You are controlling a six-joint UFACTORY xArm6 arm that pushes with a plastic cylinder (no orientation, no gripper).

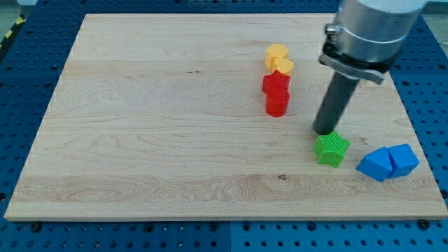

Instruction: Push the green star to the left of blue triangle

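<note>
My tip (324, 131) touches the green star's (331, 149) top-left edge; no hand fitted. Star likely light, rigid, sliding easily; blue triangle (375, 165) near.

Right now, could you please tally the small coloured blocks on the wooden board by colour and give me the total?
Yellow blocks: 2, upper and lower
Red blocks: 2, upper and lower
Green star block: 1
Blue blocks: 2, left and right
Total: 7
</note>
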